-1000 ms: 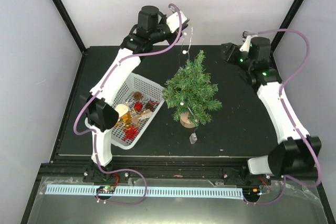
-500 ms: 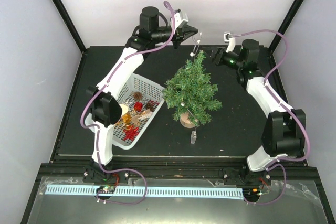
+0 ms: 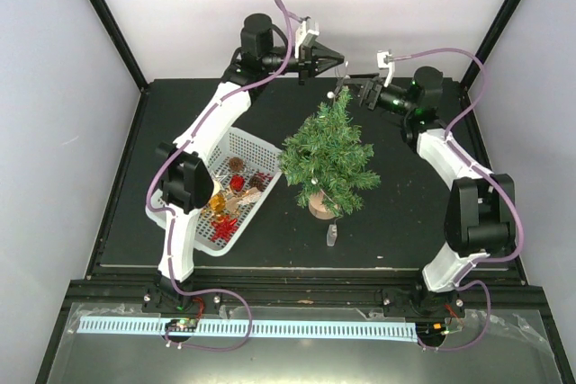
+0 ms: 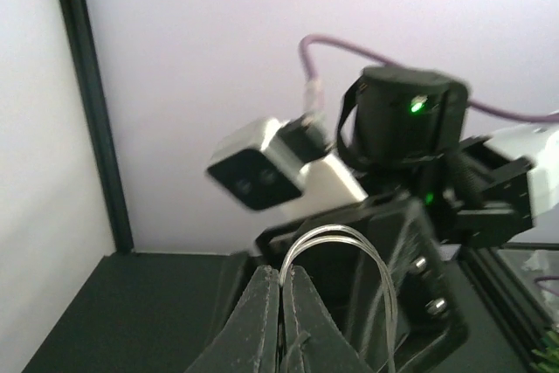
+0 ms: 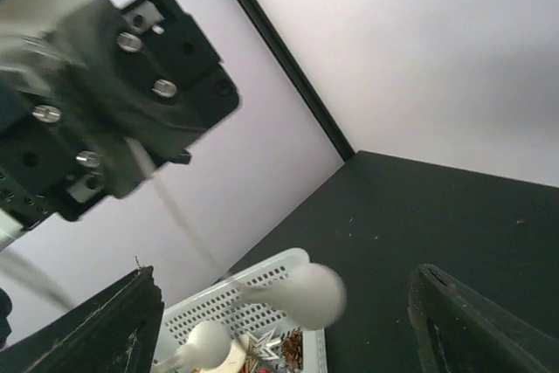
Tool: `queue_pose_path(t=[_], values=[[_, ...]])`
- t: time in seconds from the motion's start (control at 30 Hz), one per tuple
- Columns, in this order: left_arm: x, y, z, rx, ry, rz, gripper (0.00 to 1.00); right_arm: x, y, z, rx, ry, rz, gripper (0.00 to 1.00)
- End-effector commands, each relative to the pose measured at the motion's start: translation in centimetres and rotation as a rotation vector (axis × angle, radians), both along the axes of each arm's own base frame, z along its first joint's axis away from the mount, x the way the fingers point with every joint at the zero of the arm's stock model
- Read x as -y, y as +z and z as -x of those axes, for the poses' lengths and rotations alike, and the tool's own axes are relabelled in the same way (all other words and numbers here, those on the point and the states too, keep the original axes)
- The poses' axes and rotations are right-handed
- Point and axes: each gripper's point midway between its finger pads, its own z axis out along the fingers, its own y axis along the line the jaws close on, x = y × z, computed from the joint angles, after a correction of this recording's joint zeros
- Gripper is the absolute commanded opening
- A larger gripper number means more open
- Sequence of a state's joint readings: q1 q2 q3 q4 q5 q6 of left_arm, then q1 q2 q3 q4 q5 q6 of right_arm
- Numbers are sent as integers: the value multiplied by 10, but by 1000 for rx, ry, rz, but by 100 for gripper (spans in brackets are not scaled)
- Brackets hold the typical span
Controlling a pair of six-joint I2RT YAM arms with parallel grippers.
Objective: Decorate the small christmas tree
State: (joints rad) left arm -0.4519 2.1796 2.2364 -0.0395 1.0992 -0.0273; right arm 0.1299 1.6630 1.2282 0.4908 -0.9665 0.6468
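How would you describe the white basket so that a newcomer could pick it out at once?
Start at the black table and find the small christmas tree near its middle. The white basket lies just left of the tree. It is the only lattice-walled container there, and it holds red and gold ornaments.

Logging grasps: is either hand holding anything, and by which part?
The left hand pinches the light string by its clear wire loop; the right hand is open, holding nothing.
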Motion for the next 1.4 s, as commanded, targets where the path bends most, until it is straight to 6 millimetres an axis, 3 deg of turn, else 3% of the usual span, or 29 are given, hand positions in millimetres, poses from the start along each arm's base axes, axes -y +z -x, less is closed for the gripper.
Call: queue_pose_path(t=[0.0,0.17,0.27,0.37,0.53,0.73,0.97,1.17,1.23,1.37], values=[[-1,23,18,9,-119,61,2,-14,-4,-2,3,56,3,77],[2,22,27,-12,-173,64,2,-22,-9,-4,-4,78,0,72],[3,21,29,-25,-188,68,1,-26,-9,-2,2,88,-3,63],[6,19,30,-24,-196,68,2,-27,-7,1,8,89,-13,45],[8,15,27,-26,-189,65,2,-22,-9,5,11,59,-17,2],[9,8,18,-32,-138,48,4,1,-16,-2,-2,-54,-16,1],[7,9,16,-39,-115,41,11,27,-3,-8,20,-178,-24,1],[5,9,11,-44,-81,33,35,45,11,-12,34,-306,13,1],[4,7,4,-38,-33,23,48,53,19,-12,48,-368,26,1],[-1,4,-11,-29,47,5,66,79,29,-15,9,-542,87,1]])
